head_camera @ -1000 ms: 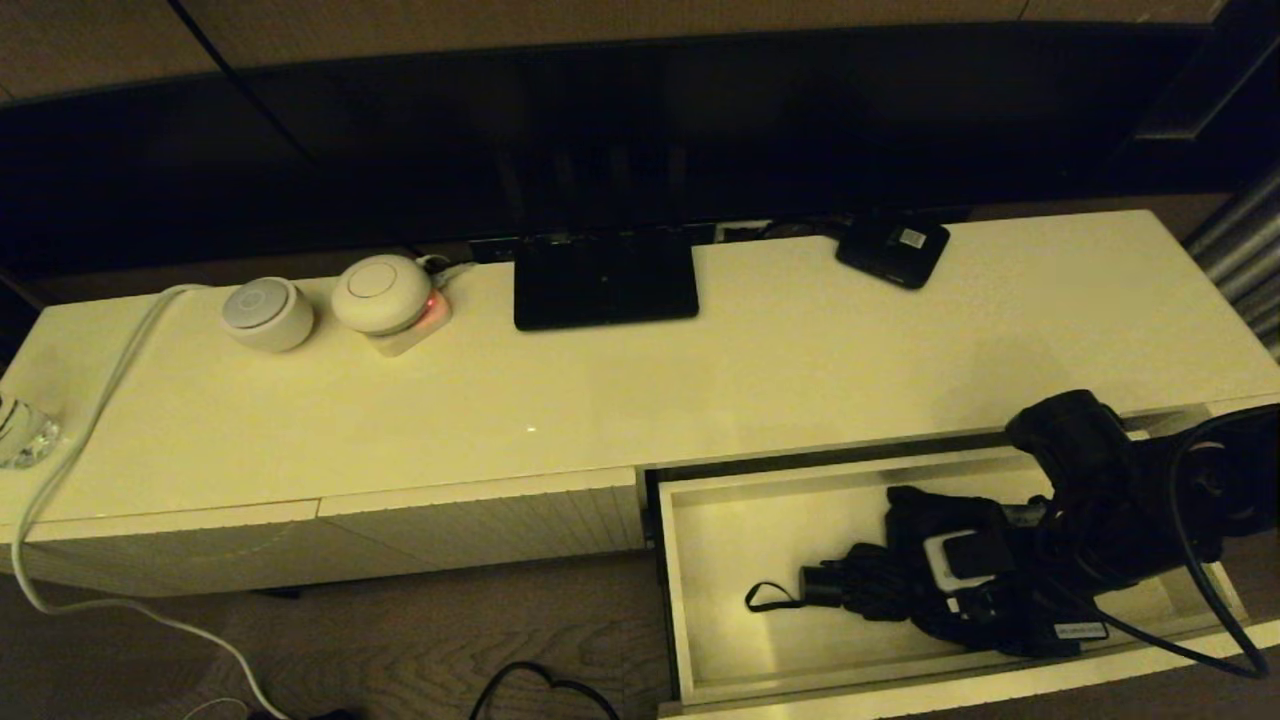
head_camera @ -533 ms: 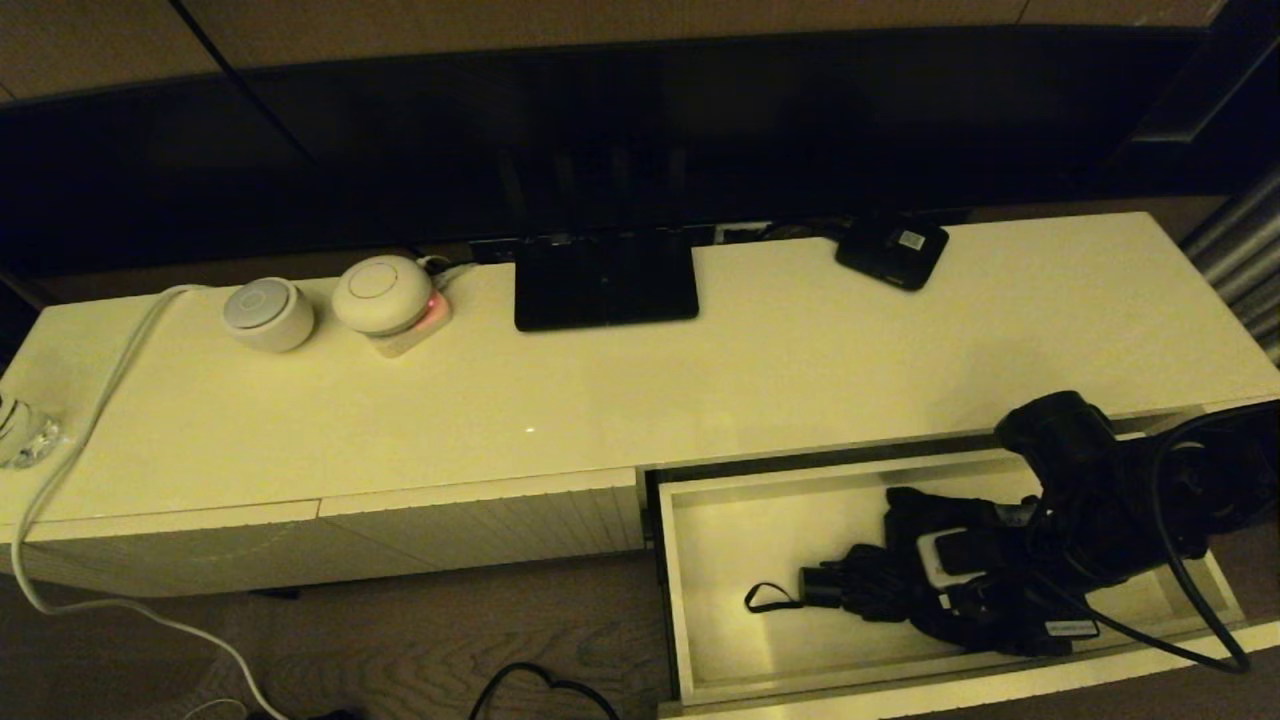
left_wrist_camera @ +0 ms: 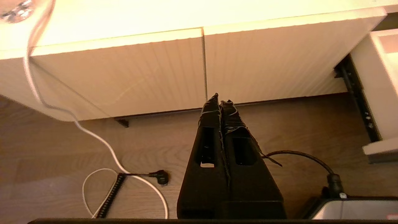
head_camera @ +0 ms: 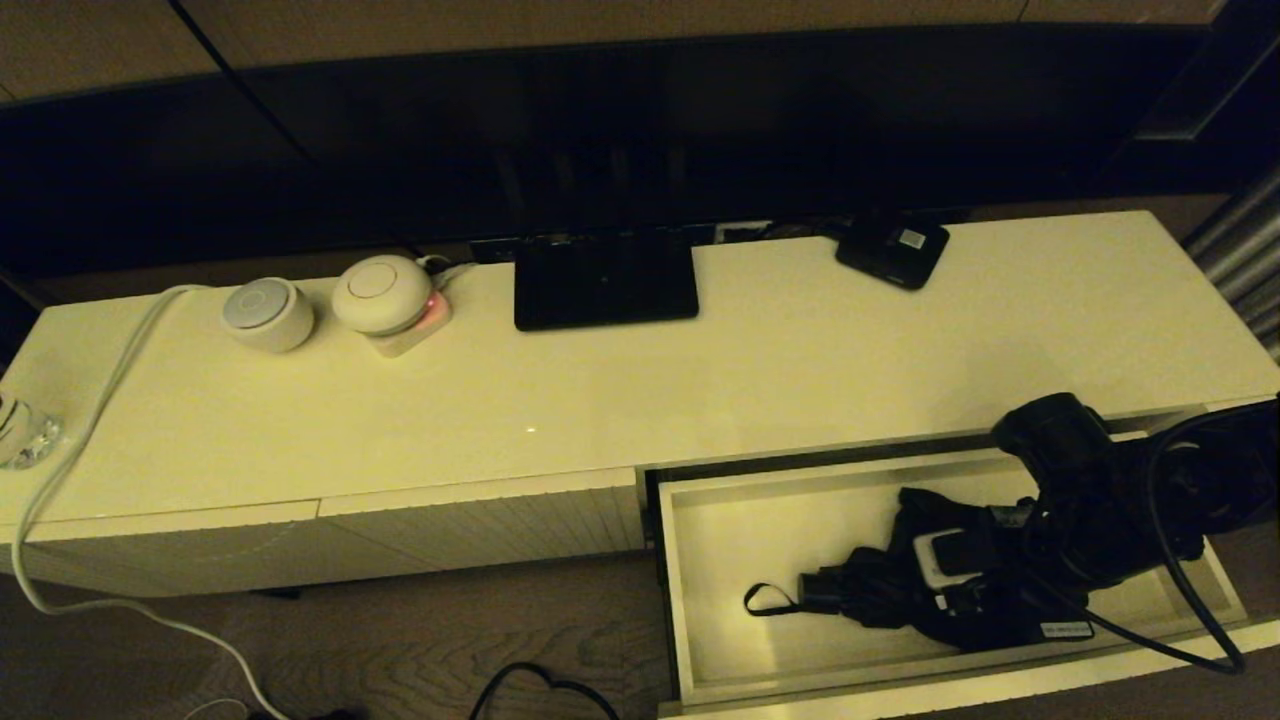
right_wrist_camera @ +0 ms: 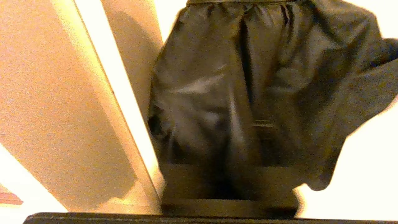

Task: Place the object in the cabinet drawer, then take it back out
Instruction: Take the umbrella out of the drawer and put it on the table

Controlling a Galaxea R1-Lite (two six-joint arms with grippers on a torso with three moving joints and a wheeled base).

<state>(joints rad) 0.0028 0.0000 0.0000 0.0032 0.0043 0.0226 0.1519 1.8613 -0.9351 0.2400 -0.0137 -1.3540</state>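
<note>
The cabinet drawer (head_camera: 672,560) stands pulled out at the lower right, its cream inside lit. The black folding umbrella (head_camera: 870,590) lies in it, short handle and wrist loop (head_camera: 765,600) pointing left. My right gripper (head_camera: 950,580) reaches down into the drawer and is shut on the umbrella's bunched fabric. In the right wrist view the umbrella fabric (right_wrist_camera: 248,77) drapes over the right gripper (right_wrist_camera: 239,124), beside the drawer's wall (right_wrist_camera: 118,93). My left gripper (left_wrist_camera: 220,101) is shut and empty, hanging low above the floor in front of the closed ribbed fronts, out of the head view.
On the cabinet top are a flat black stand (head_camera: 605,280), a small black box with a white label (head_camera: 893,250), two round white devices (head_camera: 267,313), a white cable (head_camera: 90,430) and a glass (head_camera: 20,430). Cables (left_wrist_camera: 102,143) lie on the wooden floor.
The right arm has edged left inside the drawer. The umbrella's fabric has been drawn up tauter under the gripper, while handle and loop stay almost in place.
</note>
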